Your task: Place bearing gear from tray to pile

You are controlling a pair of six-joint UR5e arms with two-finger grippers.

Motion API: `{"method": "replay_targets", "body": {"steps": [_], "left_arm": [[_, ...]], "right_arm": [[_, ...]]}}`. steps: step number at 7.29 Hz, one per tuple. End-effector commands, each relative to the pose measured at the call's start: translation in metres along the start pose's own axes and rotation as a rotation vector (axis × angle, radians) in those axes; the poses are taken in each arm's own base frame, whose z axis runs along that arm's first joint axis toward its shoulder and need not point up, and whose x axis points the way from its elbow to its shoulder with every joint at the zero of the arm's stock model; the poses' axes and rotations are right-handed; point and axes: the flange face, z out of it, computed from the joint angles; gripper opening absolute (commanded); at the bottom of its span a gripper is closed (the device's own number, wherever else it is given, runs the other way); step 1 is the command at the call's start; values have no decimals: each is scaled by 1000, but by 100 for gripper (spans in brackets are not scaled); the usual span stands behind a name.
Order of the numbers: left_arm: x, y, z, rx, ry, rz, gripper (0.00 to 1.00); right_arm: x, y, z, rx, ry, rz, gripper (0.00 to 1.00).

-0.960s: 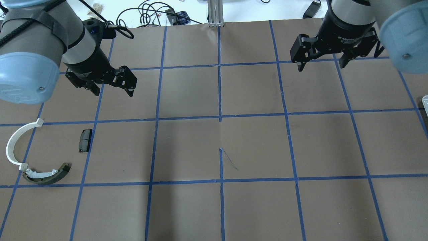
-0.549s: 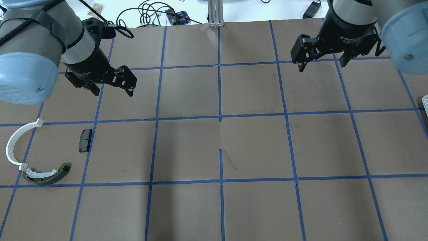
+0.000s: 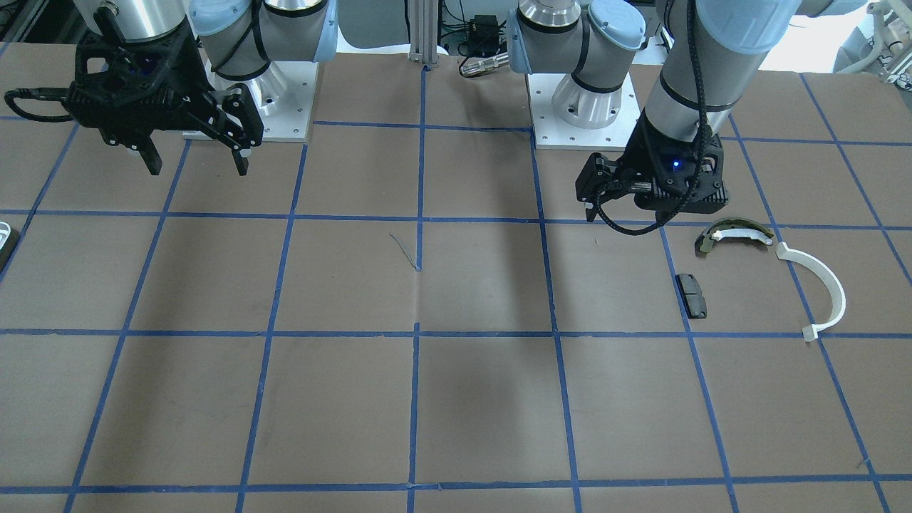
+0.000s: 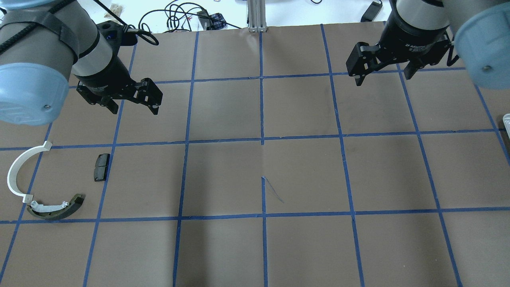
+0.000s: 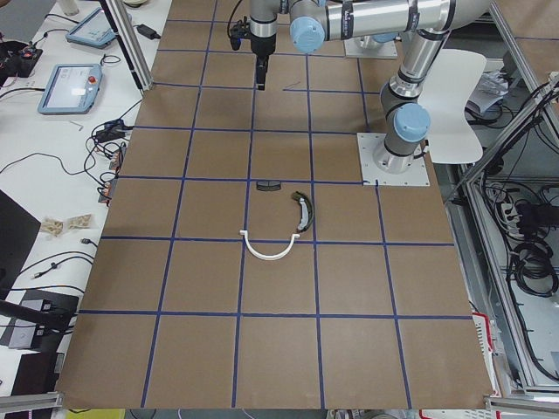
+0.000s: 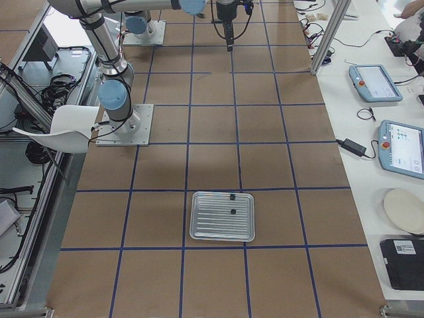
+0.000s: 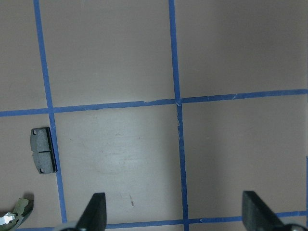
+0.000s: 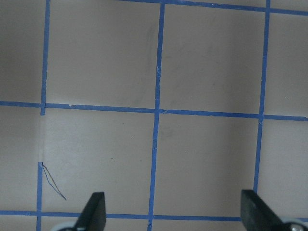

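Observation:
The tray (image 6: 222, 225), ribbed with a rim, lies on the table and holds two small black round pieces (image 6: 232, 197) (image 6: 233, 211). Only its corner (image 4: 507, 118) shows at the overhead view's right edge. The pile at the left is a white half-ring (image 4: 15, 171), an olive-and-white shoe (image 4: 55, 208) and a black pad (image 4: 101, 167). My left gripper (image 4: 134, 108) is open and empty, hovering to the right of the pad (image 7: 43, 156). My right gripper (image 4: 383, 79) is open and empty above bare table, far from the tray.
Brown paper with a blue tape grid (image 4: 262, 141) covers the table. Cables (image 4: 179, 16) and an aluminium post (image 4: 257, 14) stand past the far edge. The arm bases (image 3: 584, 107) are bolted at the robot's side.
Both grippers have stayed where they were. The pile parts have not moved.

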Motion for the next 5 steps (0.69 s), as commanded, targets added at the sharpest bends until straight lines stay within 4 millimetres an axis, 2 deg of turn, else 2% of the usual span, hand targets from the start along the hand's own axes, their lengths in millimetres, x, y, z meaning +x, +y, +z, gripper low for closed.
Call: {"method": "replay_targets", "body": {"steps": [1, 2, 4, 5], "left_arm": [[0, -2, 2, 1, 1, 0, 100], [-1, -6, 10, -16, 1, 0, 100], [-1, -4, 6, -8, 0, 0, 100], [-1, -3, 6, -7, 1, -1, 100]], "right_arm": [[13, -5, 1, 8, -1, -13, 100], [28, -9, 1, 24, 3, -20, 100], [38, -13, 2, 33, 8, -42, 100], [68, -21, 8, 30, 23, -125, 100]]}}
